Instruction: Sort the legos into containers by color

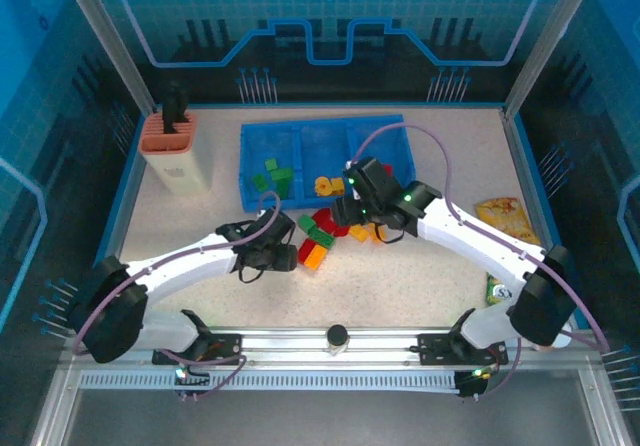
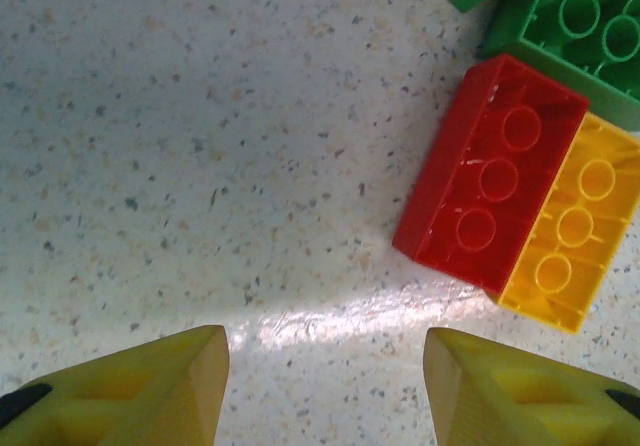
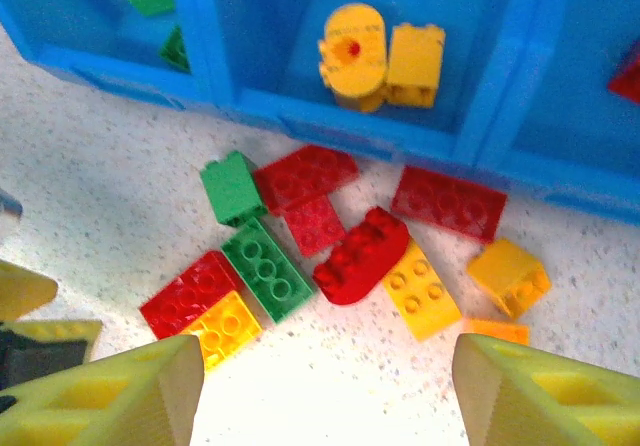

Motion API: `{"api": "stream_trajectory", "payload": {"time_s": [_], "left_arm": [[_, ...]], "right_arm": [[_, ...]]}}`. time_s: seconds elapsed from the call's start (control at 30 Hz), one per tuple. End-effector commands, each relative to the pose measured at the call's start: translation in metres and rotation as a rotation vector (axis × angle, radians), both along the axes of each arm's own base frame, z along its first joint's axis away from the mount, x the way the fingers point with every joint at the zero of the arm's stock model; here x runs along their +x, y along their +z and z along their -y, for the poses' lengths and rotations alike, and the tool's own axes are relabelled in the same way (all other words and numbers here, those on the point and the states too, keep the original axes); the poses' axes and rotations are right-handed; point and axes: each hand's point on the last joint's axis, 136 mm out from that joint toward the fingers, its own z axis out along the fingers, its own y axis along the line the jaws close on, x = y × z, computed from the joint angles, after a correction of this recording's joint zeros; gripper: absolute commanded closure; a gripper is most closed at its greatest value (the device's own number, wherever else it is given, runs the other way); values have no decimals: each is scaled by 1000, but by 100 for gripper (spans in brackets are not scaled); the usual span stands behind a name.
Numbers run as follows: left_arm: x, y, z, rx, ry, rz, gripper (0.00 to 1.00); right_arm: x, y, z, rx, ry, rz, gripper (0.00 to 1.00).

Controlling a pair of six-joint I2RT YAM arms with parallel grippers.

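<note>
Just in front of the blue tray [image 3: 330, 131]: the unsorted legos [image 3: 330, 236] lay bunched, colours touching.
Left gripper [image 2: 325, 386]: spread and empty, on the pile's side away from the tray, beside a red brick [image 2: 490, 171] butted against a yellow brick [image 2: 570, 226].
Right gripper [image 3: 325, 386]: spread, empty, above the pile.
Risk: I feared a pinch on red would drag yellow into the wrong compartment; both arms crowding one pile could clash.

The left arm [image 1: 180, 263] and right arm [image 1: 480, 234] have white shells between bulky black joint housings, each trailed by a purple cable [image 1: 449, 171]. Small green lights [image 1: 408, 198] glow at the right wrist. The left gripper [image 2: 325, 338] and right gripper [image 3: 327, 351] carry yellow, wedge-shaped plastic fingers [image 2: 150, 391] with hollow recesses.
</note>
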Motion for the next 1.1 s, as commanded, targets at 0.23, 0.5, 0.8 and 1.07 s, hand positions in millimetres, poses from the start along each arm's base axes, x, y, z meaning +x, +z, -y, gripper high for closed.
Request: {"api": "stream_trajectory", "payload": {"time_s": [0.23,0.5,0.8,1.07], "left_arm": [[35,-5,29,-16,-56,-7,50],[43,-24,27,14,-36,-46,53],[35,-32,-5,55,45,-64,55],[21,-17,-27,31,100,-33,55]], "right_arm": [[-14,-14,16,58,-71,2,33],[-22,-19,25,65,-87,0,33],[-25,-20,31,64,-100,3,33],[-23,-21,25,81,-91,-2,33]]}}
